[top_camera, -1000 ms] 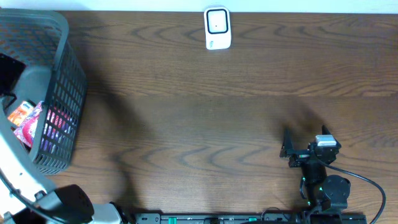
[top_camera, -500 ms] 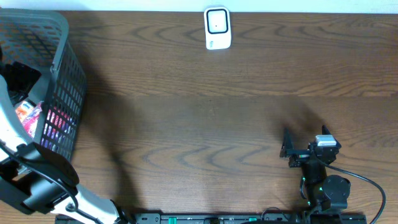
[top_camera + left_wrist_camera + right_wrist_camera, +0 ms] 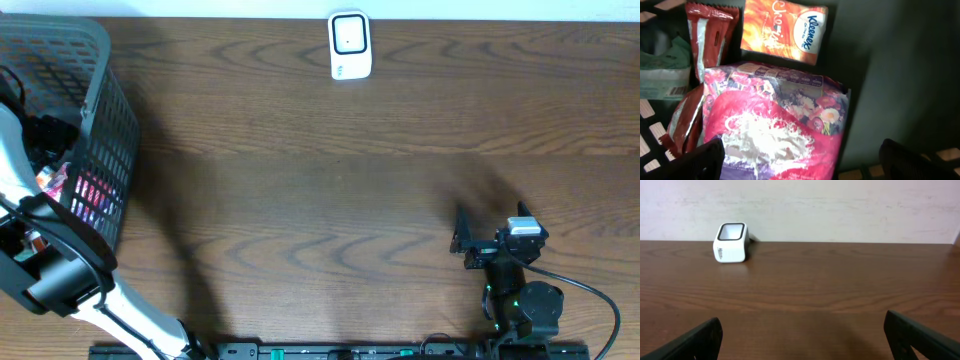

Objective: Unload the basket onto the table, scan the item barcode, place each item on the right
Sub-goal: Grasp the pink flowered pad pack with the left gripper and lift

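**Left jaws open above the packets in the basket; scanner stands apart at the far edge**

From overhead, the left arm [image 3: 60, 270] reaches into the dark mesh basket [image 3: 105, 110] at the left end of the bench [image 3: 320, 180]. The goods inside show only as scraps of pink and red through the mesh.

The left wrist camera shows them plainly. A pink floral packet [image 3: 775, 130] lies directly below the left jaws, which stand wide open and grip nothing. Beyond it lies an orange Kleenex tissue pack [image 3: 784, 31]. A red wrapper [image 3: 710, 35] lies to its left, and a green pack [image 3: 662, 70] with a barcode strip is at the frame's edge.

The white barcode scanner [image 3: 350, 45] stands at the far middle of the bench, well apart from the basket. The right wrist view shows it from the side, in front of a pale wall [image 3: 840, 205], with its window on top. The right arm [image 3: 520, 290] sits at the near edge, its jaws spread wide and holding nothing.
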